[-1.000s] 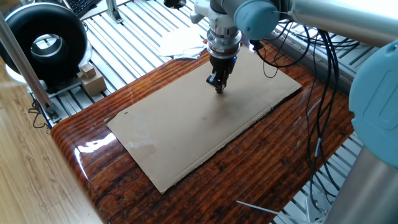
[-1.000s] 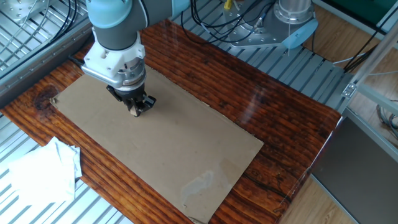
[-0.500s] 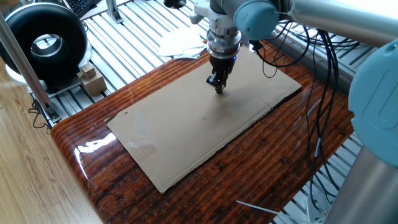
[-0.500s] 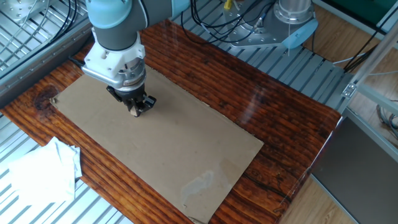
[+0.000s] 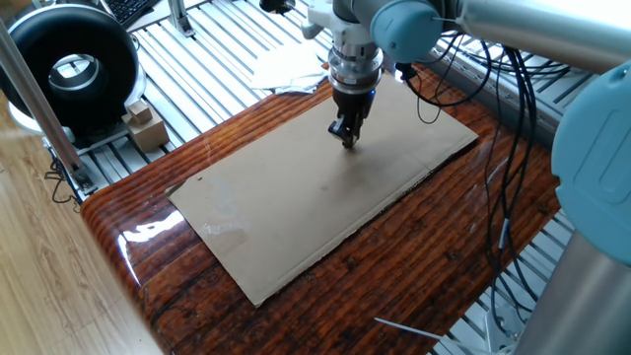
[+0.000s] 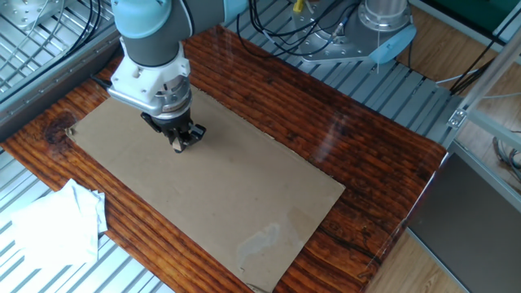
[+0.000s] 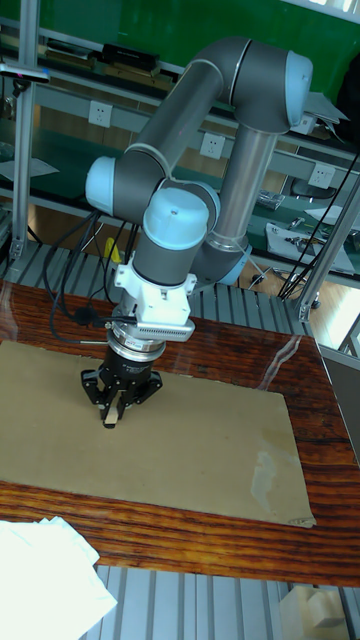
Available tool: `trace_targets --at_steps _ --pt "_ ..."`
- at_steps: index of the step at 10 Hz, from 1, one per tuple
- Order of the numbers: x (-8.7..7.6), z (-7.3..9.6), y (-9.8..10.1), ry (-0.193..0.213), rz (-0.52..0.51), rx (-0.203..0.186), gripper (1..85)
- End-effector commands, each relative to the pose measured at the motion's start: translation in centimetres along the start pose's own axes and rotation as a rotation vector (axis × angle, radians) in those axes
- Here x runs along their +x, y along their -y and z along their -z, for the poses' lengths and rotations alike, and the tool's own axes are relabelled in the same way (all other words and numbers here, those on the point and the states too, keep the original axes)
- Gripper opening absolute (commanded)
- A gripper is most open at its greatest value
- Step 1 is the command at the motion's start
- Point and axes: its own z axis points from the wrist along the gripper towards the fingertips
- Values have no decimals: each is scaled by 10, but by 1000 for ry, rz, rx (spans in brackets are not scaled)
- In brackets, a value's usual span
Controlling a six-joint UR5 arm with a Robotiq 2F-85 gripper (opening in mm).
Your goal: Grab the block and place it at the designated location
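Nearest in the tall fixed view there's a crumpled white paper sheet lying at the front corner, then the glossy reddish-brown wooden desk, and on it a big flat sheet of tan cardboard.

Further back on that cardboard is the black two-finger claw, pointing straight down with its tips at or just above the sheet. The fingers are drawn in narrow, and there's a tiny pale tan wooden cube showing right at the tips, so it looks pinched between them. Same story from the other fixed view: a pale speck sits at the claw tips. It's so small I wouldn't swear to how square the grip is.

For handling, I'd guess the cube is super light, stiff and not fragile, but being way smaller than the fingers it could easily twist or pop out. Best hold is flat on two opposite faces, centred at the tips.

In one fixed view there's a faint small dark grey dot mark on the cardboard, near the claw but apart from it. That's likely the drop spot.

Behind it all is the grey and pale blue robot arm.
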Motion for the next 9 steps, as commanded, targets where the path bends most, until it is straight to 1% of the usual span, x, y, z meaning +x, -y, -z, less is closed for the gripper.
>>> trace_targets --at_steps 1,3,6,8,9 --pt "-1 1 -1 3 -4 -9 60" --pt "-6 1 1 19 2 -1 60" --pt "-10 1 1 33 5 -1 63" --pt "-11 1 -1 37 14 -9 113" --pt "-10 1 -1 36 16 -7 120"
